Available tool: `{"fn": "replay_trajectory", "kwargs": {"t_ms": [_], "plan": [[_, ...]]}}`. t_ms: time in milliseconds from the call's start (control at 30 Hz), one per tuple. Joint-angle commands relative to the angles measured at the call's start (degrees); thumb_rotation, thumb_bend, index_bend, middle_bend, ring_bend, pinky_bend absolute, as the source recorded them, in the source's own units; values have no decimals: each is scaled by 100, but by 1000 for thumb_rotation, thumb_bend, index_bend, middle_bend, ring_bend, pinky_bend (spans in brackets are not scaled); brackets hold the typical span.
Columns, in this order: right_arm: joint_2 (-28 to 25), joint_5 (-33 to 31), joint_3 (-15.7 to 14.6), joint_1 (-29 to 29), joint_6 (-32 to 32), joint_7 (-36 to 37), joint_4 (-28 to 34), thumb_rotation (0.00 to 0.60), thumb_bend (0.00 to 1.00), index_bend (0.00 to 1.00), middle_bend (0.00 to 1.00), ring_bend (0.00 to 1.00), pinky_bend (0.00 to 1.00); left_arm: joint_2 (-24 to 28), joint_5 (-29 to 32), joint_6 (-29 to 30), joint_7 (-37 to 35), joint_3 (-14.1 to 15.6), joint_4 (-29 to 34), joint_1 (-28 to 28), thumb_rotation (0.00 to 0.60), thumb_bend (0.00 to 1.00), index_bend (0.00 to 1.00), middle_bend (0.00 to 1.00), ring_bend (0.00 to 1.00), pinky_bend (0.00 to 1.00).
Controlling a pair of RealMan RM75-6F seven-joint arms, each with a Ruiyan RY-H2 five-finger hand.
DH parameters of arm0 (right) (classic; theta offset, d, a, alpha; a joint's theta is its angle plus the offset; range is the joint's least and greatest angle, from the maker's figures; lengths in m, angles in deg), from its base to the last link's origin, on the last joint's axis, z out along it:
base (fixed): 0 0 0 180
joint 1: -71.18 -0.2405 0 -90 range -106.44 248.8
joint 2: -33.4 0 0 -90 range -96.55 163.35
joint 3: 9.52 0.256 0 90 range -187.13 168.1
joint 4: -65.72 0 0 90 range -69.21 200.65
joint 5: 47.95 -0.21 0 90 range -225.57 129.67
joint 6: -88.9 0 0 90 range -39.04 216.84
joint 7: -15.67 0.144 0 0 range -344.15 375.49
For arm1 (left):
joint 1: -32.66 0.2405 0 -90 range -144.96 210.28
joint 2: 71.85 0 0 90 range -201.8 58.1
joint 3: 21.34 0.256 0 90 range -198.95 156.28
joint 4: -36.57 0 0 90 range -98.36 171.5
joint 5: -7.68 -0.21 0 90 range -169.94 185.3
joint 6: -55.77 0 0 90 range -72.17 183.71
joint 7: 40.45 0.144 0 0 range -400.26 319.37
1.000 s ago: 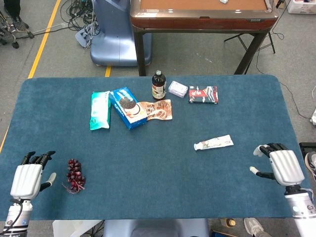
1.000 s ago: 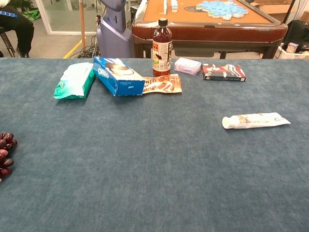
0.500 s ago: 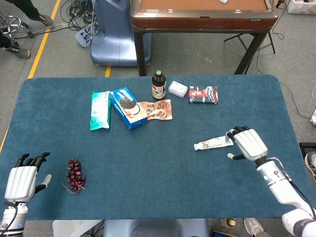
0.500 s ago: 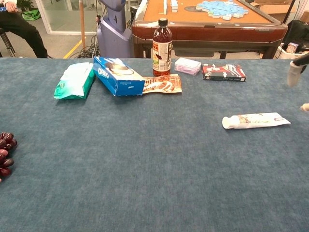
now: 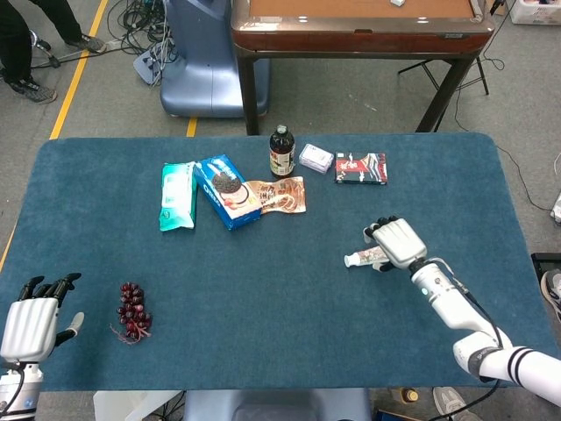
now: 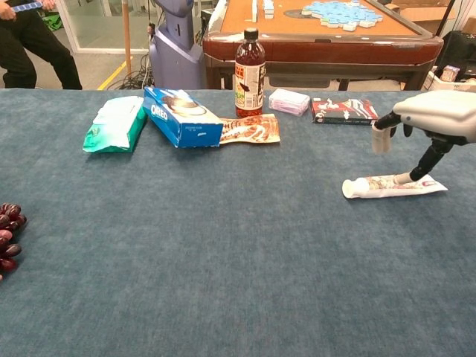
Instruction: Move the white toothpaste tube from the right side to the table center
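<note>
The white toothpaste tube point(image 5: 361, 257) point(image 6: 375, 184) lies flat on the right part of the blue table, cap toward the left. My right hand point(image 5: 398, 242) point(image 6: 435, 115) hovers directly over the tube's tail half, palm down, fingers spread and pointing down; one fingertip point(image 6: 402, 178) reaches the tube's top, and nothing is gripped. My left hand point(image 5: 30, 318) hovers open near the table's front left corner, seen only in the head view.
A bunch of dark grapes point(image 5: 133, 311) point(image 6: 7, 238) lies front left. Along the back sit a green wipes pack point(image 5: 178, 195), an Oreo box point(image 5: 226, 190), a snack pouch point(image 5: 280, 195), a brown bottle point(image 5: 281, 152), a tissue packet point(image 5: 316, 158) and a red-black box point(image 5: 360, 167).
My right hand has swept from the front right edge leftward and forward until it is over the tube. The left hand drew back slightly toward the front edge. The tube has not moved.
</note>
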Motion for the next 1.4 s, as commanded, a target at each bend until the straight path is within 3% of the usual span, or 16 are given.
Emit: {"fn": "replay_trajectory", "kwargs": {"t_ms": [33,967,1200,1400], "plan": [[166,-60,-55,-102,-108,-47,-191,600,203,399,414,288,329,4,9,-3,-7,1,0,6,600,246,219,358,358,149],[780,-166,-422,-395,-514,375,-1232,600,302,399,437,300,329,-16,47,-50,-24,-4,-53,24,600,246,219,358,358,129],[805,-138,-483,-400,-522,528,-1341,600,410,447,492,342,329,-19,42,-44,-33,-14,-64,24,600,246,219,358,358,129],[784,-65,-512,-439,-516,720,-1338,600,601,563,576,415,330,-22,22,-78,-37,-23,-63,-6,600,246,219,358,357,129]]}}
